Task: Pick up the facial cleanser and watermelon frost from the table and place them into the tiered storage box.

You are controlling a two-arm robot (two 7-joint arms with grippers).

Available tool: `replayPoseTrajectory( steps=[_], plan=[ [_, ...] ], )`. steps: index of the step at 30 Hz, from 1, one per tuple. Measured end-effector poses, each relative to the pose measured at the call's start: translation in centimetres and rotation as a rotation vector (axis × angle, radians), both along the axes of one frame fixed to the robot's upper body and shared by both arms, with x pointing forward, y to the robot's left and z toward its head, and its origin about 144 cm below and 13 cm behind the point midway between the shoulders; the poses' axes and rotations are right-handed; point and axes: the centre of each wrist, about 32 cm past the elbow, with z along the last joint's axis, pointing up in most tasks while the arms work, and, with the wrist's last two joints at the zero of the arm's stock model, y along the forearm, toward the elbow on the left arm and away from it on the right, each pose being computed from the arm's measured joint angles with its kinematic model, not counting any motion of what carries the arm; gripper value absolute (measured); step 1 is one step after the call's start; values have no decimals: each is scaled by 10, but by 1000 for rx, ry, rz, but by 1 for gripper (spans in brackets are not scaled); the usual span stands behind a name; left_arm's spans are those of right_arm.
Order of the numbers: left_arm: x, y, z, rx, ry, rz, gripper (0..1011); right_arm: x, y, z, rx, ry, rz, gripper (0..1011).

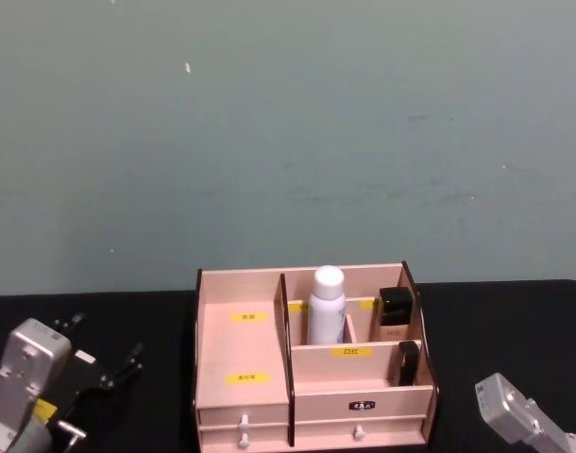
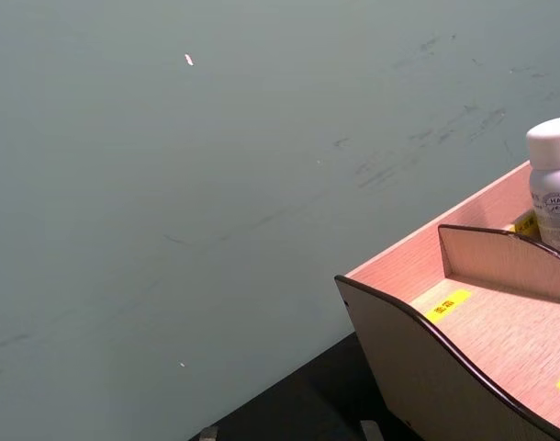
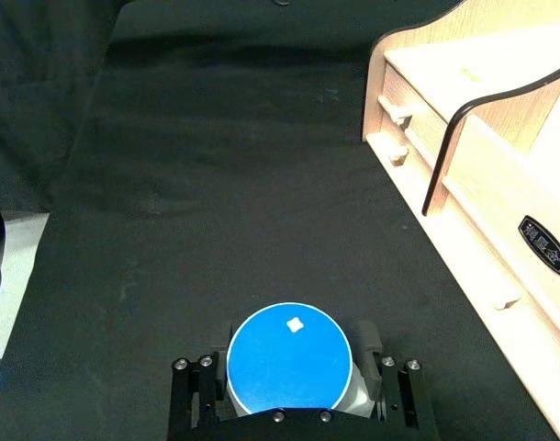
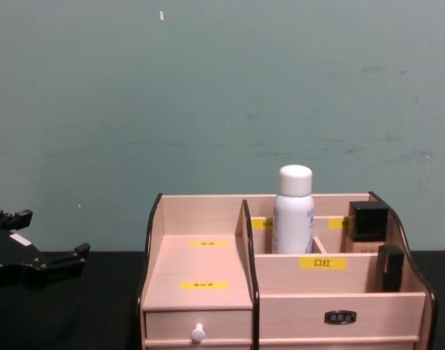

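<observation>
The tiered storage box [image 1: 245, 354] stands in the middle of the black table, also in the chest view [image 4: 197, 266]. My right gripper [image 3: 295, 367] is shut on a white container with a round blue cap [image 3: 285, 349], low over the table near the box's drawer front [image 3: 464, 197]. I cannot tell whether this is the facial cleanser or the watermelon frost. My left gripper [image 1: 107, 340] rests left of the box, open and holding nothing, and shows at the chest view's left edge [image 4: 53, 233].
A white bottle [image 1: 326, 307] with a white cap stands upright in the box's back middle compartment. Two black items [image 1: 396, 307] sit in the right-hand compartments. A teal wall rises behind the table. Bare black table [image 3: 225, 184] lies in front of the drawers.
</observation>
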Motion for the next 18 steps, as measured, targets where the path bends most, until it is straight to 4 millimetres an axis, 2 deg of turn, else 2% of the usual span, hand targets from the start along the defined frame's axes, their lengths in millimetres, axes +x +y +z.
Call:
replayPoseTrajectory(
  steps=[18],
  plan=[
    [0,0,0,0,0,0,1001,0,0,0,0,0,0,749]
  ],
)
